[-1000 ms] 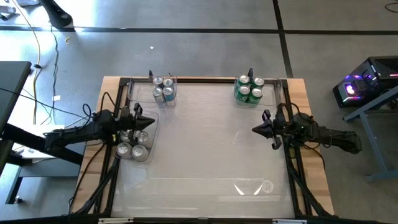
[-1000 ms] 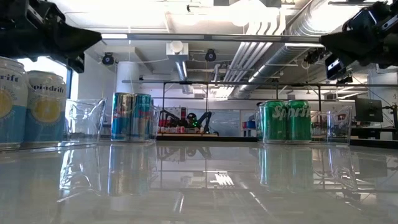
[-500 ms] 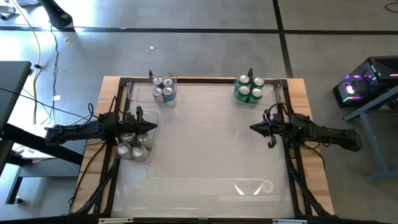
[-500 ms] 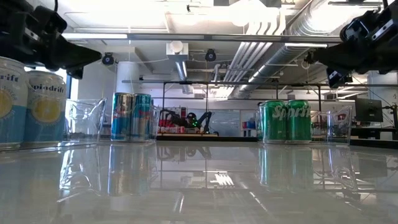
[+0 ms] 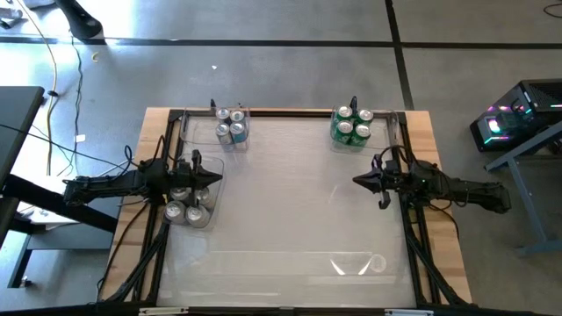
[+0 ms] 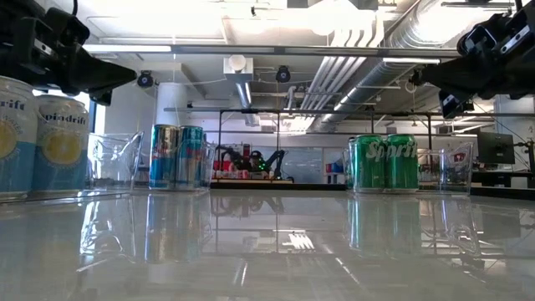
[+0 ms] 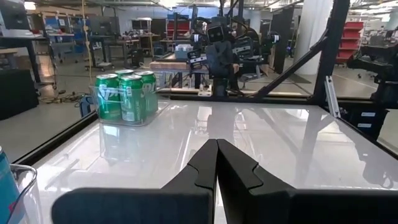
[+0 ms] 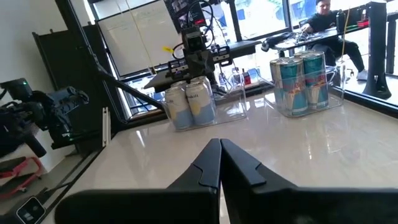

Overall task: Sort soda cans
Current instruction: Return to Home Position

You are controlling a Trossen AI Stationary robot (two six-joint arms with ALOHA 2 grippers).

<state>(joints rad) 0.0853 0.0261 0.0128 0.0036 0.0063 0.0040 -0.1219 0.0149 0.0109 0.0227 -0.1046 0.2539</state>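
Three clear trays hold the soda cans, which stand upright on their bases. Silver-white cans [image 5: 187, 202] [image 6: 38, 138] are at the table's left edge, blue cans [image 5: 231, 125] [image 6: 177, 156] at the far left, green cans [image 5: 352, 125] [image 7: 127, 96] at the far right. My left gripper [image 5: 216, 178] [image 7: 216, 152] hovers shut above the silver-white cans' tray, pointing right. My right gripper [image 5: 356, 182] [image 8: 219, 152] hovers shut over the table's right side, pointing left. Neither touches anything.
A black frame [image 5: 290, 112] runs round the glossy white table top. Only reflections show near the near edge. The middle of the table between the two grippers is bare. Beyond the table a person [image 8: 323, 15] sits at a desk.
In the first half second both grippers dropped a little, and the right one edged slightly toward the table's left. Since then both have kept still. The cans have not moved.
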